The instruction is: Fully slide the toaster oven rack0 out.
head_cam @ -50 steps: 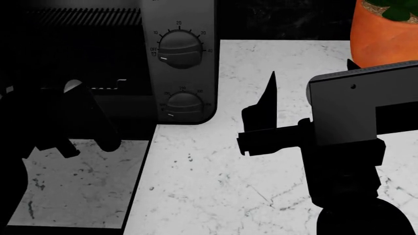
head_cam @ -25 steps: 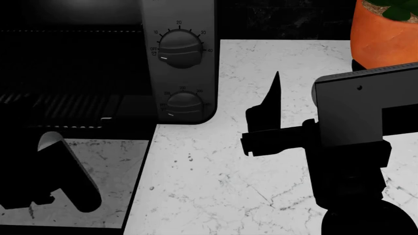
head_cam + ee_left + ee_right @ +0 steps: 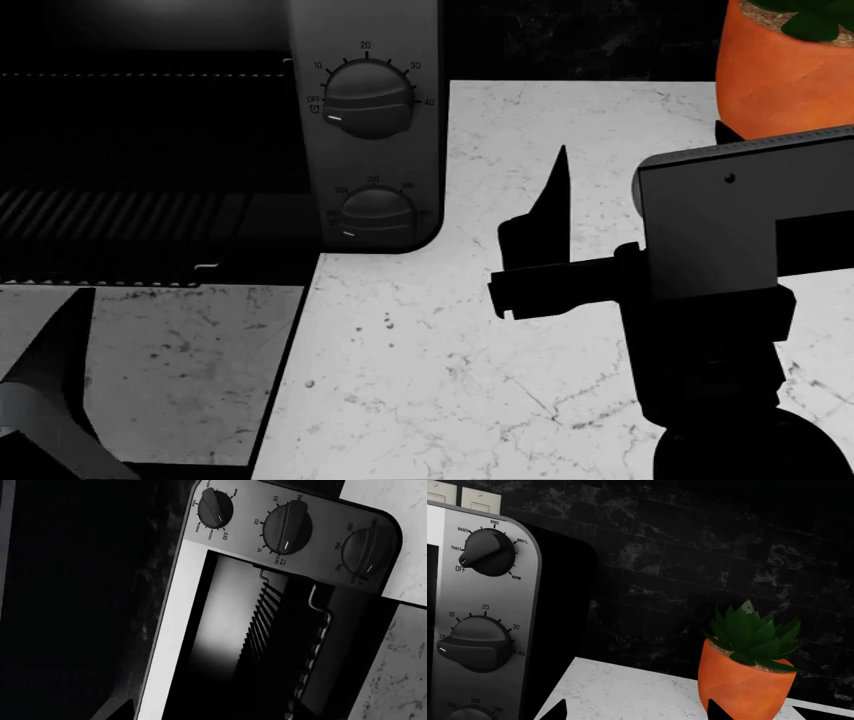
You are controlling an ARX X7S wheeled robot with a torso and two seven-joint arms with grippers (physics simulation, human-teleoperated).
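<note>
— Rack0 (image 3: 127,215) sits low in the mouth of the toaster oven (image 3: 367,130), its bars reaching forward over the dropped glass door (image 3: 160,370) just in front of the cavity. The pale front rim with its small hook lies close above the door's hinge edge.

— Is anything holding it?

— Nothing that I can see. The left gripper (image 3: 47,400) is down by the door's front corner, its tip close to the rack's front rim; only a dark wedge of it shows, so I cannot tell whether its fingers are apart or together. The right gripper (image 3: 534,255) hangs over the marble counter (image 3: 441,380) to the oven's right, fingers apart and empty.

— What could go wrong from here?

— If the rack is not fully out, I'd guess a new grab at that thin rim could slip off, or the hook could catch and tilt the rack. An arm dropping too low might also knock the open door.

— Any writing?

— Only on the oven's side panel: one dial reads TOAST, BAKE, BROIL, WARM, OFF; another OFF, 10, 20, 30, 40; the lowest 200, 250, 300. No brand shows. A potted succulent (image 3: 747,670) stands farther right of the oven.
</note>
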